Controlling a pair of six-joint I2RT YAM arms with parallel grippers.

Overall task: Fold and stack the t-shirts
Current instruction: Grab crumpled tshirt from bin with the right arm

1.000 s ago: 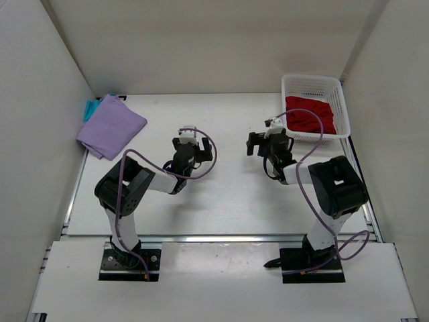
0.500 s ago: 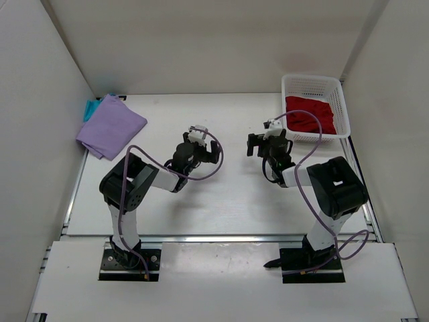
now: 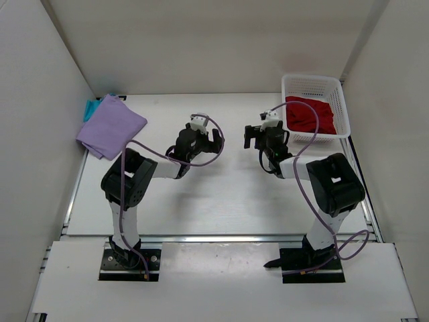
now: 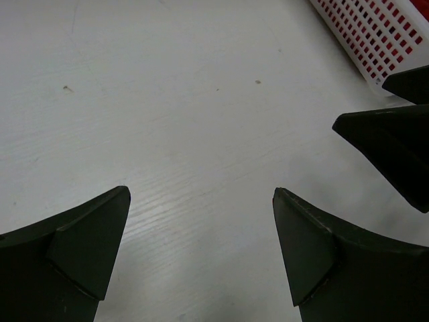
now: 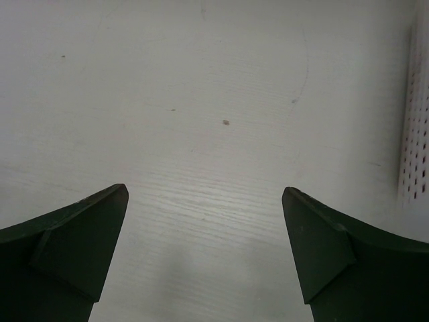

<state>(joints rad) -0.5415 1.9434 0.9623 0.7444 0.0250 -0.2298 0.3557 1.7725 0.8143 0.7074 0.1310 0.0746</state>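
Observation:
A folded lavender t-shirt point(image 3: 110, 126) lies at the table's far left, on top of a teal t-shirt point(image 3: 89, 109) whose edge peeks out behind it. A deep red t-shirt point(image 3: 310, 119) lies crumpled in the white lattice basket point(image 3: 315, 85) at the far right. My left gripper point(image 3: 204, 139) is open and empty over the bare table centre; in the left wrist view point(image 4: 201, 201) only tabletop lies between its fingers. My right gripper point(image 3: 261, 136) is open and empty just left of the basket; the right wrist view point(image 5: 204, 198) shows bare table between its fingers.
White walls enclose the table on three sides. The basket's corner shows in the left wrist view point(image 4: 375, 40), with my right gripper's dark fingers point(image 4: 395, 147) below it. The basket's wall shows at the right edge of the right wrist view point(image 5: 415, 134).
My left gripper has swung right and farther out toward the table centre. My right gripper has moved slightly farther out and a little left. Both stay open and empty.

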